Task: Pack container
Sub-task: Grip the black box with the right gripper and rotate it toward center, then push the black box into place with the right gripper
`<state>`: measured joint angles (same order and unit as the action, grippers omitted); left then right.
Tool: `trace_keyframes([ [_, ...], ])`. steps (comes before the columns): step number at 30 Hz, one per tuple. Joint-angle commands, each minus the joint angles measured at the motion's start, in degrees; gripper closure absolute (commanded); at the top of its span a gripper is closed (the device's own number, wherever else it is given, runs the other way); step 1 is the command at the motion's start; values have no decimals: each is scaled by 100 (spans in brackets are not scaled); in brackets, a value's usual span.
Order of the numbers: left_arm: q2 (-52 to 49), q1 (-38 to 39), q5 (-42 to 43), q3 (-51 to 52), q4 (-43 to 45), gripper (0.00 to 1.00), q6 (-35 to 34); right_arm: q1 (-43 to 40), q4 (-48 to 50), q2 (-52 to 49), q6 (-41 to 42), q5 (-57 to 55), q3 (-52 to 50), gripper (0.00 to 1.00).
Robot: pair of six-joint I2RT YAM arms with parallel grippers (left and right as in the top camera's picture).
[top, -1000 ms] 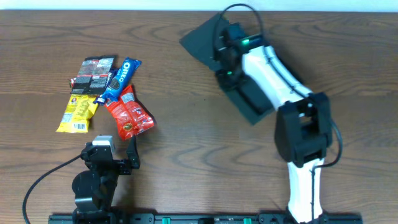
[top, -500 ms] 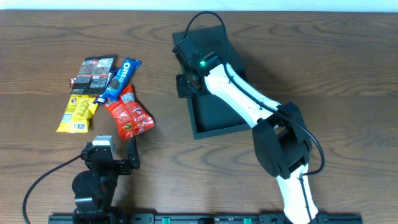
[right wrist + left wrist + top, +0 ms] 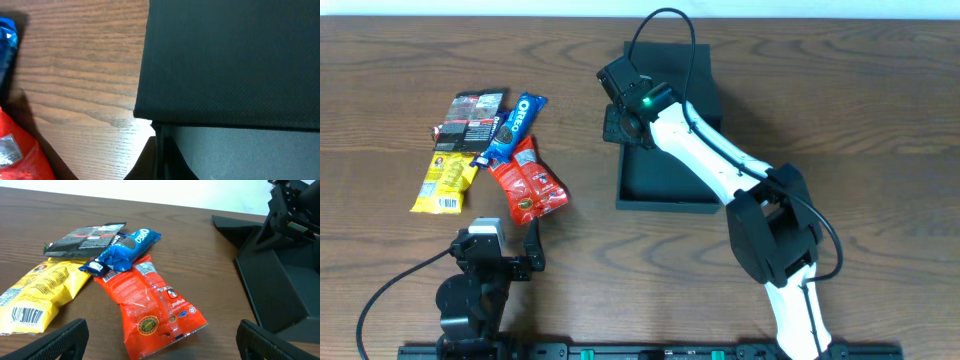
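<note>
The container [image 3: 665,203] is a matte black shallow box lying open right of the table's middle, its flap lid [image 3: 682,62] at the far side. It also shows in the left wrist view [image 3: 280,292] and the right wrist view [image 3: 230,65]. My right gripper [image 3: 619,126] is shut on the box's left wall [image 3: 159,160]. Four snack packets lie at the left: black [image 3: 470,118], blue Oreo [image 3: 516,124], yellow [image 3: 445,181], red [image 3: 529,182]. My left gripper [image 3: 500,256] is open and empty near the front edge, with the red packet [image 3: 150,305] just ahead of its fingers [image 3: 160,341].
The packets overlap in a loose pile [image 3: 125,250], about a hand's width left of the box. A strip of bare wood lies between them. The right arm's white links [image 3: 720,160] reach over the box's inside. A light wall runs behind the table's far edge.
The box has swung from a slant to square with the table and shifted left. My right gripper moved left with it, holding its wall. The left arm has not moved.
</note>
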<state>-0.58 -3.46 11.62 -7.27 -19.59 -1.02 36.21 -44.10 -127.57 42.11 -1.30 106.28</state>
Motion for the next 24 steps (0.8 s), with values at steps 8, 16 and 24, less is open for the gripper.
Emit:
trace_keyframes([
  [8, 26, 26, 22, 120, -48, 5, 105, -13, 11, 11, -675, 511, 107, 1],
  [16, 26, 26, 22, 120, -50, 5, 105, -52, -1344, 1224, -2385, -586, 907, 1],
  [24, 26, 26, 22, 120, -50, 5, 105, -1412, -2583, 1657, -2544, -610, 474, 1],
])
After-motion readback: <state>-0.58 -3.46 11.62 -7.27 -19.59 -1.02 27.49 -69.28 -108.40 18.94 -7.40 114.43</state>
